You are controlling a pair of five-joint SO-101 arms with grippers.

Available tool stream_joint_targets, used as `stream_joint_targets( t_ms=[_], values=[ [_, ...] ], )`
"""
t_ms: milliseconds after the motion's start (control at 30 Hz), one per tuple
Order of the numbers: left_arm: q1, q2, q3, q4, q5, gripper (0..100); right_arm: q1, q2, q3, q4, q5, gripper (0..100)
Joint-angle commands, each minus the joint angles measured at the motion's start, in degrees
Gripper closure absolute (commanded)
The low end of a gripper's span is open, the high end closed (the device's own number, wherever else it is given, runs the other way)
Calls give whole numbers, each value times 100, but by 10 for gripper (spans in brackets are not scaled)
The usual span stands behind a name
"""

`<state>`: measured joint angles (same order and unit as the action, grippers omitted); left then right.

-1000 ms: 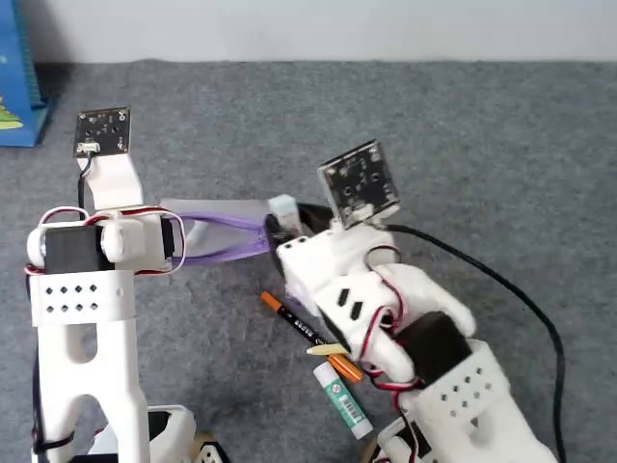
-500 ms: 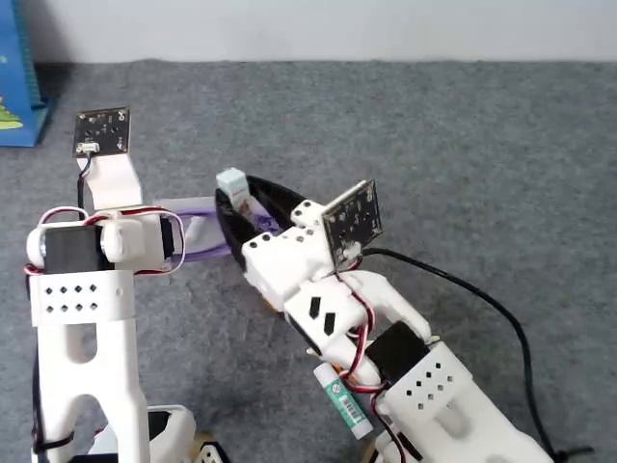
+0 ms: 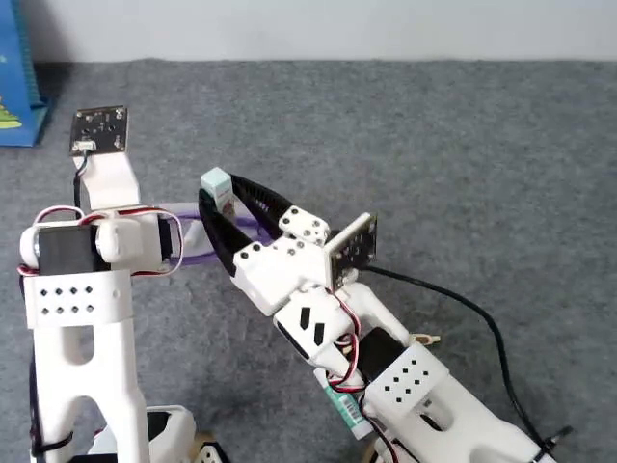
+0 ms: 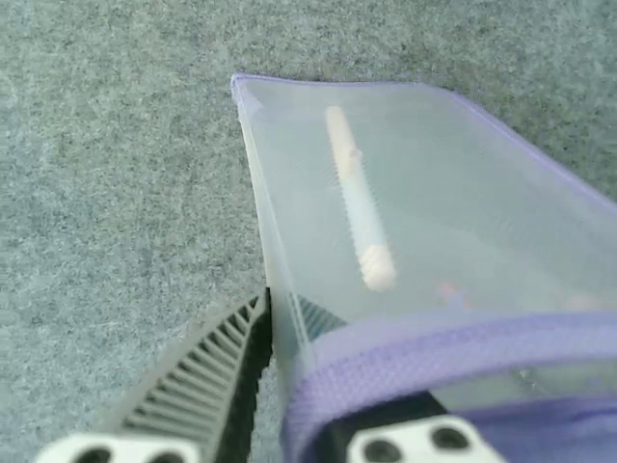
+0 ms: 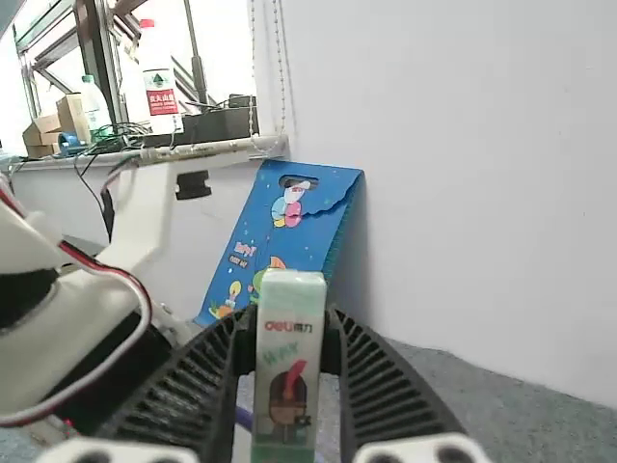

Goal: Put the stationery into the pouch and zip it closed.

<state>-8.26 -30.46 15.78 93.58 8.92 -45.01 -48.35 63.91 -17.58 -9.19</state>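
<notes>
**Eraser held above pouch**
The right tool (image 3: 218,196) clamps the eraser (image 3: 215,184), long axis upright across its fingers, raised over the pouch (image 3: 193,236); the mouth appears to lie just below, toward the left arm. The left tool (image 4: 281,328) pinches the pouch rim, lifting it off the surface (image 3: 482,145). A pen (image 4: 357,207) lies inside.

Grey felt tabletop (image 3: 482,125), white wall (image 3: 337,29), blue carton (image 5: 308,222) against it, cluttered windowsill (image 5: 193,147)
</notes>
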Motion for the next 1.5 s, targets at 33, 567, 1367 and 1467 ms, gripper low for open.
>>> stream_joint_targets(
  t_ms=[33, 567, 1367, 1467],
  values=[
    [53, -35, -479, 70, 70, 989, 101, 13, 70, -453, -26, 991],
    [273, -18, -1420, 563, 264, 989, 92, 13, 255, -620, 466, 991],
    [229, -18, -1235, 519, 264, 989, 171, -725, -563, 2967, 26, 735],
    [53, -18, -1235, 519, 264, 989, 295, -1103, -1424, 4927, -255, 736]
  ],
)
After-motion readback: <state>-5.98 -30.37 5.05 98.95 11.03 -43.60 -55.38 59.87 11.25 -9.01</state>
